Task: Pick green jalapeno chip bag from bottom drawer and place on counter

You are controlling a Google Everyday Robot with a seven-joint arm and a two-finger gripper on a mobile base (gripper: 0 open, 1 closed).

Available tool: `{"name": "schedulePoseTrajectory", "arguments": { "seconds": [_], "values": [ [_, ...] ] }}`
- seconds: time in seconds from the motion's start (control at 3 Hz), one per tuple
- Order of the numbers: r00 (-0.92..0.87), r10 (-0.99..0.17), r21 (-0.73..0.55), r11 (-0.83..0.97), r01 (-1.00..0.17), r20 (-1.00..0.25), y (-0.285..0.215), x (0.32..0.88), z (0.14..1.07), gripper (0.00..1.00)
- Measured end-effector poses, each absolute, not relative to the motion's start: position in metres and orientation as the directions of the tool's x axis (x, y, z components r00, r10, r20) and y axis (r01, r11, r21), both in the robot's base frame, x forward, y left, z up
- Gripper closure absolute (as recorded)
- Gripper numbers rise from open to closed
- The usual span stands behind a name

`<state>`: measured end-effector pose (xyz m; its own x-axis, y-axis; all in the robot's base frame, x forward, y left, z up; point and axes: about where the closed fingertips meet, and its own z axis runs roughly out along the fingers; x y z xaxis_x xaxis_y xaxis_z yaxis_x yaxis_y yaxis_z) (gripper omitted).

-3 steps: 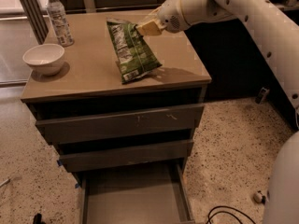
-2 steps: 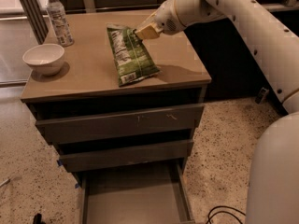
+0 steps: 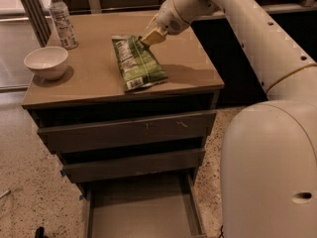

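Camera view: green jalapeno chip bag (image 3: 137,66) lies flat on the counter (image 3: 190,66), seemingly delivered; gripper (image 3: 150,37) over the counter's middle touches it, grasp impossible to tell.

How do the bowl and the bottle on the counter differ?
The bowl is white, low and open; the bottle is clear, tall and capped. The bowl sits nearer the front edge, the bottle further back. Both stand upright on the counter, left of the bag, with the tool at the bag's far end.
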<state>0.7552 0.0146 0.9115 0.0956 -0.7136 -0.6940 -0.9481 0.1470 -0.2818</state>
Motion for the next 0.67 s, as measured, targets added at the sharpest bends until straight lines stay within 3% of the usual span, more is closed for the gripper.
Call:
{"name": "schedulePoseTrajectory", "arguments": {
  "seconds": [0.33,0.67],
  "values": [
    [0.096,-0.714,-0.276,0.140,-0.951,-0.693,0.0155,0.7539,0.9119,0.81],
    [0.096,-0.714,-0.276,0.140,-0.951,-0.693,0.0155,0.7539,0.9119,0.51]
  ]
}}
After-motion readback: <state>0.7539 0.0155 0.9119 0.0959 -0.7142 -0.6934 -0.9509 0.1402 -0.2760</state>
